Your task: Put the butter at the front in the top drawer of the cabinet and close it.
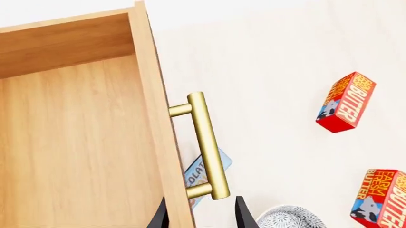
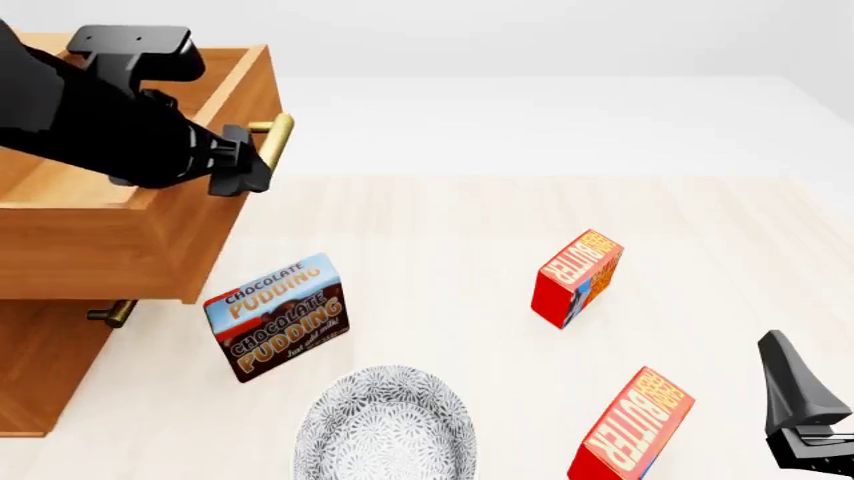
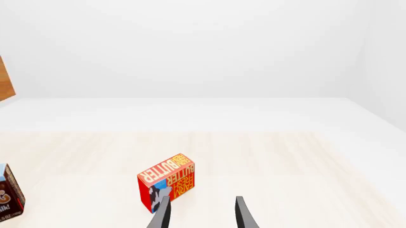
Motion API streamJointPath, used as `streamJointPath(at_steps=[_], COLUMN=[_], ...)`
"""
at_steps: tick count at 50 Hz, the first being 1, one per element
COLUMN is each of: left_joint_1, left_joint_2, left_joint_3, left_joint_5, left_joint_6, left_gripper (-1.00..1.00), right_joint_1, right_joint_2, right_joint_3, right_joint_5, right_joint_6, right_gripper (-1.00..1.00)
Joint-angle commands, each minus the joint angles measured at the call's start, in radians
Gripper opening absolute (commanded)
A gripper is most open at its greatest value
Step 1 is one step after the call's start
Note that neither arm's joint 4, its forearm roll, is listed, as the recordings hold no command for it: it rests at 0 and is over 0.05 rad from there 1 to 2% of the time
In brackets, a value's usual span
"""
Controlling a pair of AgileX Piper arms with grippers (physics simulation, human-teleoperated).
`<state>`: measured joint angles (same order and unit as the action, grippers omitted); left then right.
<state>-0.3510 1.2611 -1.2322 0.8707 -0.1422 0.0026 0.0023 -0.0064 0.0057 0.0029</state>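
A: Butter is seen at the table's near edge, standing apart from the second butter box farther back; neither is held.

B: And the top drawer?

A: It is pulled out of the cabinet, with nothing seen inside. The left hand is placed by the brass handle, fingers spread, nothing pinched.

B: The right hand?

A: It is spread as well, empty, with a butter box in its wrist view. Opening is judged done; picking, placing and closing are left. The pudding box and plate are to be left alone.
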Motion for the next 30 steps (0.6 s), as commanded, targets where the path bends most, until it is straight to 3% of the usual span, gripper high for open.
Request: streamJointPath(at_steps=[1,30], left_joint_1=[-0.074,0.014], left_joint_2=[0.050,-0.030], left_joint_3=[-0.060,-0.290], left_joint_5=[-0.006,0.222], left_joint_6=[0.051,0.200], left_gripper=[1.00,1.00], right_joint_1=[0.000,0.000], right_joint_2=[0.001,0.001], right_joint_3=[0.001,0.001], right_joint_5=[-0.002,-0.002], right_joint_6=[-0.001,-0.001], right_gripper=[1.00,1.00])
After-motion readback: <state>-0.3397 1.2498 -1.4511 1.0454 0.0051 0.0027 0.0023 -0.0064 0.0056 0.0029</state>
